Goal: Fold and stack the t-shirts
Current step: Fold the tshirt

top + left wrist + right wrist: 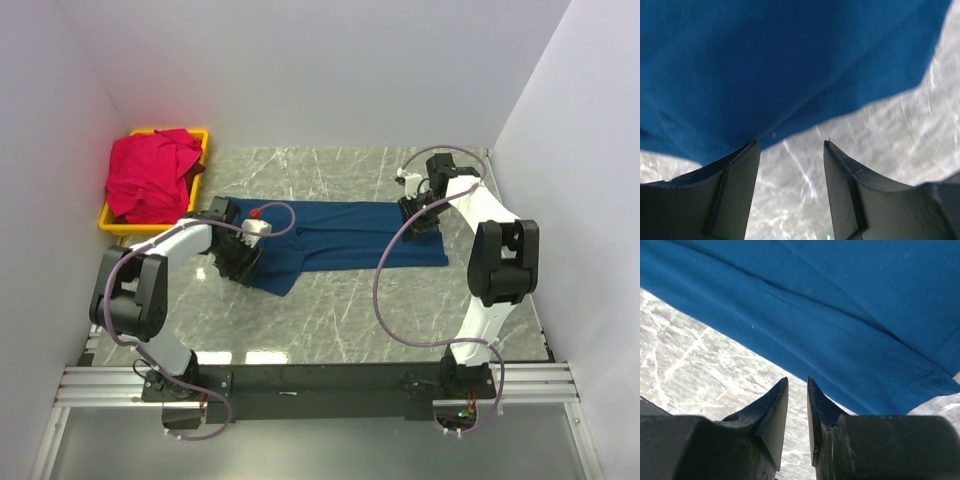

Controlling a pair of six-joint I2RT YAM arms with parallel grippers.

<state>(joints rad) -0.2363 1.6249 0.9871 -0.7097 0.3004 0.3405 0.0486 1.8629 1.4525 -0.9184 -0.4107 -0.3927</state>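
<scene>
**A:** Where are the shirts?

**B:** The navy t-shirt (340, 235) lies folded in half lengthwise across the middle of the bench (330, 320). The red-pink t-shirt (150, 180) is heaped in the yellow bin (125, 229) at the far left.

**A:** And the fingers?

**B:** The left fingers (735, 185) stand well apart and empty, at the navy shirt's left edge. The right fingers (772, 410) show only a narrow slit and grip nothing, beside its right hem.

**A:** What might go wrong?

**B:** Either pair could close on the bench alone and miss the hem. Or it could catch only one layer, which would likely drag the fold crooked.

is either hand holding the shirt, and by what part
Nothing held. Left hand and right hand both show empty gaps, near the edge of the navy t-shirt.
</scene>
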